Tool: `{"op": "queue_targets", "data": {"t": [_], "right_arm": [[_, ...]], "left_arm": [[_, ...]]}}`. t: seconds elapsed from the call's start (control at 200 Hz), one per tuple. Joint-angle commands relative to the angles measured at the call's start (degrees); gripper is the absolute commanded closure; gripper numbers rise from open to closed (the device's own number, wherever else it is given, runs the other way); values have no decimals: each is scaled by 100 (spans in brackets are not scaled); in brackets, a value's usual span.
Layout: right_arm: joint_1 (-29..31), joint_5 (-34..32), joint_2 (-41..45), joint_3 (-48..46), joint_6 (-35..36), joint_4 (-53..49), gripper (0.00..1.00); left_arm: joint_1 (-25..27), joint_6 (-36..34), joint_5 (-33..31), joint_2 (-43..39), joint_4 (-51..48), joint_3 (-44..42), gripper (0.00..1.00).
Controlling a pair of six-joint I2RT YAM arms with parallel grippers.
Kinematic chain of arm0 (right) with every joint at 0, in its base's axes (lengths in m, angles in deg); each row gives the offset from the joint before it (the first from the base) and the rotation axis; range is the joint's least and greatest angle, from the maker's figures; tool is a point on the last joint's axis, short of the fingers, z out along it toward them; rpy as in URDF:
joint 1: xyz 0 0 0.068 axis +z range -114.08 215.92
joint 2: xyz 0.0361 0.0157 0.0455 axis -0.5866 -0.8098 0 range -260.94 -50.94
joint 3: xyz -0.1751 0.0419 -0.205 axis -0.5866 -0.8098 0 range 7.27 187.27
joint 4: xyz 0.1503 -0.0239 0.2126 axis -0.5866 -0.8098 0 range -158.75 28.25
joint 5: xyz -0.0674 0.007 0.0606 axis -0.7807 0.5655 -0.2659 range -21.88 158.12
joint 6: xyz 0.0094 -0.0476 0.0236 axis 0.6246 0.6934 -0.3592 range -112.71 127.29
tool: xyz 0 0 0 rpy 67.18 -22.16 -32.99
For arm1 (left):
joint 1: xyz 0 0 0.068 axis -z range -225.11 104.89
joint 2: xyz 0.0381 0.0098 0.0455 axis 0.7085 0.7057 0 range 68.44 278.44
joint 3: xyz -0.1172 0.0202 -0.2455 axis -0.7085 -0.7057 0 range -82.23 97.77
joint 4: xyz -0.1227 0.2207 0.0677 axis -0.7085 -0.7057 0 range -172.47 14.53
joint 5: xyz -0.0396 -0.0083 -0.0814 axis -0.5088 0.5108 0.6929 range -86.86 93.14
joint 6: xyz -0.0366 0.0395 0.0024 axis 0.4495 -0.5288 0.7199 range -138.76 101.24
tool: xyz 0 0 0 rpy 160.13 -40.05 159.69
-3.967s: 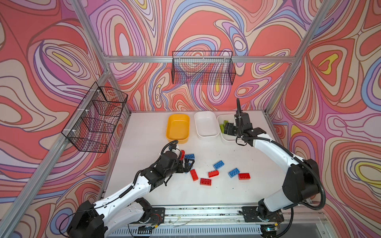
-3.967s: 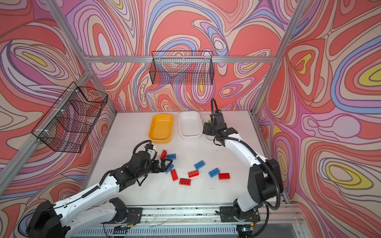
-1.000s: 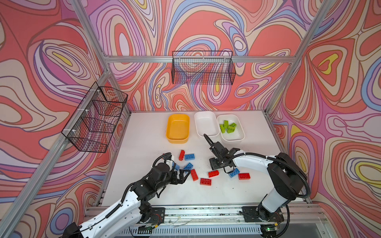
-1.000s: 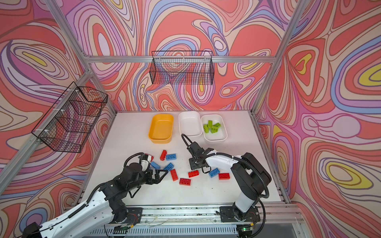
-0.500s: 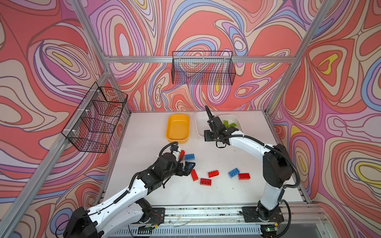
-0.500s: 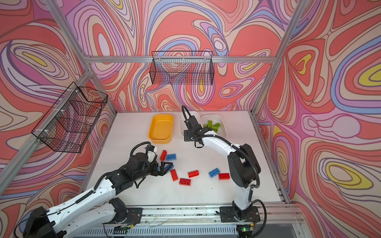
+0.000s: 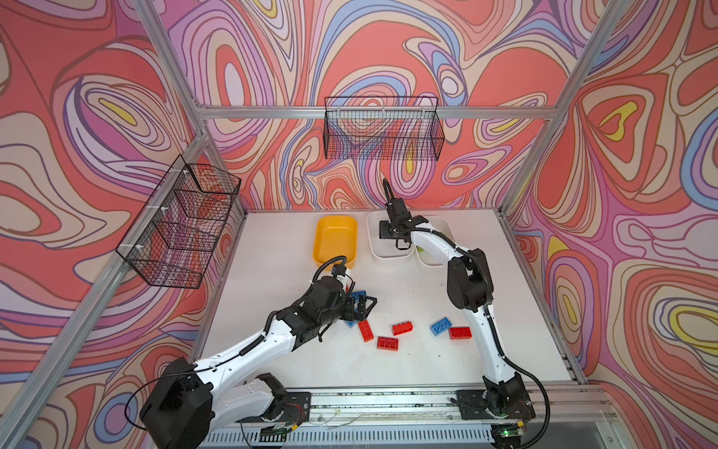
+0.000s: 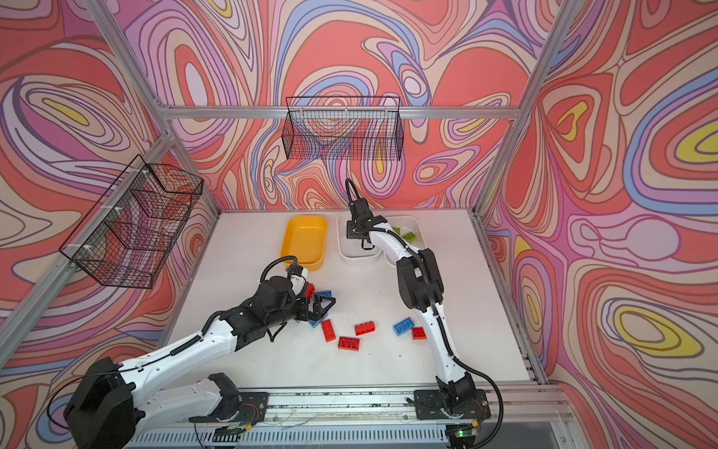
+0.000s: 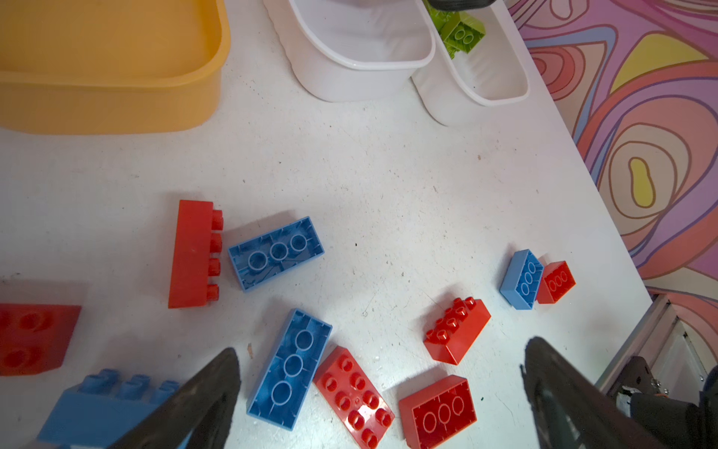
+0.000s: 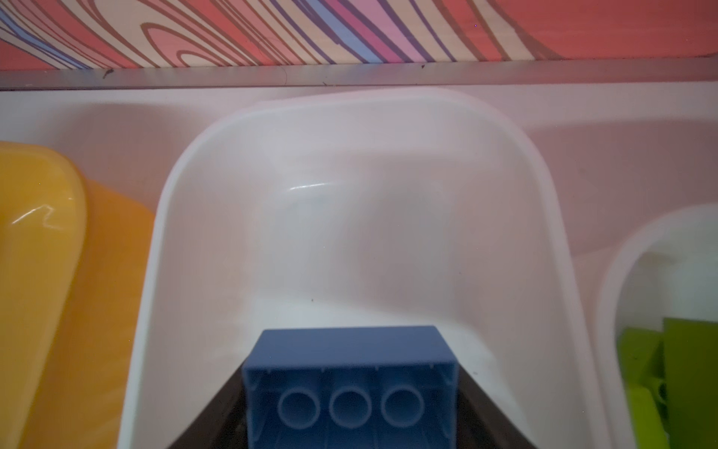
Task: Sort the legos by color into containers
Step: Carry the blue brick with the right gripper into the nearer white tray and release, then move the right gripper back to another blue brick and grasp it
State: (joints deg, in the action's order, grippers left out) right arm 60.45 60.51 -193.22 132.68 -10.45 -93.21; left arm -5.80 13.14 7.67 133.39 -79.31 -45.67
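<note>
Closed on a blue studded plastic brick [image 10: 349, 365], the right gripper [image 10: 349, 406] held it hollow side toward the wrist camera, over the middle of the middle white rounded plastic tub [image 10: 349, 186]. Whether the brick touched the tub floor could not be told. The rest of that floor showed bare. To one side of it stood the yellow-orange rounded plastic tub [image 7: 336, 241], its inside plain and bare in both top views. Just beside the middle tub on its other side stood the second white plastic tub [image 8: 417, 224], which held lime-green plastic bricks [image 9: 462, 33]. Their number could not be made out, since the right arm [image 7: 435, 245] crossed over that tub in both top views and the wrist views cut the pile off. The same arm's wrist hid the held brick from above. The left gripper [image 9: 380, 352] stood wide open, its fingers spread above the loose bricks on the white counter [image 7: 388, 369], well apart from the tubs. There the left wrist view showed six red plastic bricks [image 9: 194, 252] and four loose blue plastic bricks [image 9: 276, 252], one of each colour cut off at the frame edge. In the top views the left arm [image 7: 272, 342] covered part of this cluster.
</note>
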Motion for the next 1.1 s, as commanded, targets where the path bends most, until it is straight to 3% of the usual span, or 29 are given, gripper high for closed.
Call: {"op": "queue_targets", "data": {"t": [0.0,0.1,0.185,0.26,0.486,0.761,1.097], "right_arm": [[-36,56,-256,395,78,-131,42],[-45,210,-393,455,39,-50,38],[-45,321,-392,421,8,2,20],[-52,376,-216,287,7,81,11],[-30,399,721,-506,42,199,7],[178,79,3058,-3430,-80,521,7],[587,-77,5874,-7527,-825,546,7]], "left_arm": [[-76,-25,-18,-22,-1,193,0],[-116,-17,-18,-26,-57,194,0],[-117,-6,-16,-43,-111,194,0],[-124,17,8,-99,-135,178,0],[-117,36,237,-263,-20,28,0],[2,236,766,-728,171,-365,0],[1224,225,261,-1359,226,-967,0]]}}
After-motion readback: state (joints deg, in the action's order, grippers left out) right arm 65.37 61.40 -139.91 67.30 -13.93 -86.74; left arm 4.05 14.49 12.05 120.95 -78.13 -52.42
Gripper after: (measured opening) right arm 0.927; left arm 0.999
